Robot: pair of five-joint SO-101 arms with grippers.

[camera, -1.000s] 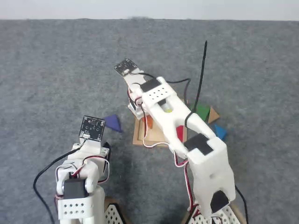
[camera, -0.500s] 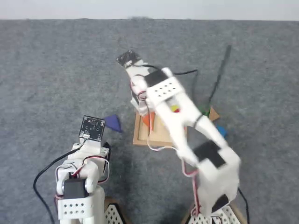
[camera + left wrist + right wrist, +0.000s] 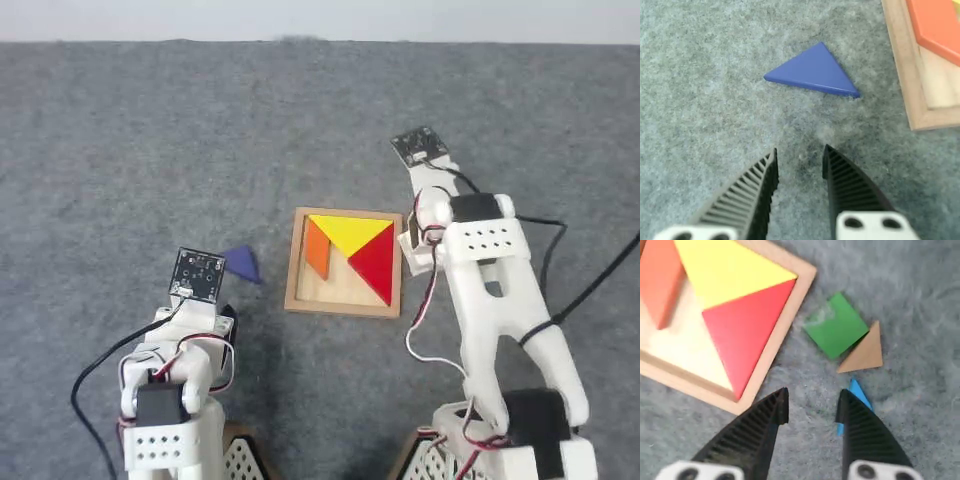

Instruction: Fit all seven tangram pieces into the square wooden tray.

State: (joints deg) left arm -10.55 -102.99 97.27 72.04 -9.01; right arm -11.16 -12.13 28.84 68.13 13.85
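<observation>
The right gripper (image 3: 812, 395), fingers parted and empty, hangs between the tray (image 3: 773, 340) and the mat's (image 3: 920, 290) right edge, the light-blue piece (image 3: 858, 391) just beside one fingertip.

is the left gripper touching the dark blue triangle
Apart. The left wrist view shows bare carpet between the left gripper and the dark blue triangle.

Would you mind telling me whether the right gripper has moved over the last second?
Yes. The right gripper has swung rightward in the high view, from above the wooden tray to just beyond its right edge.
</observation>
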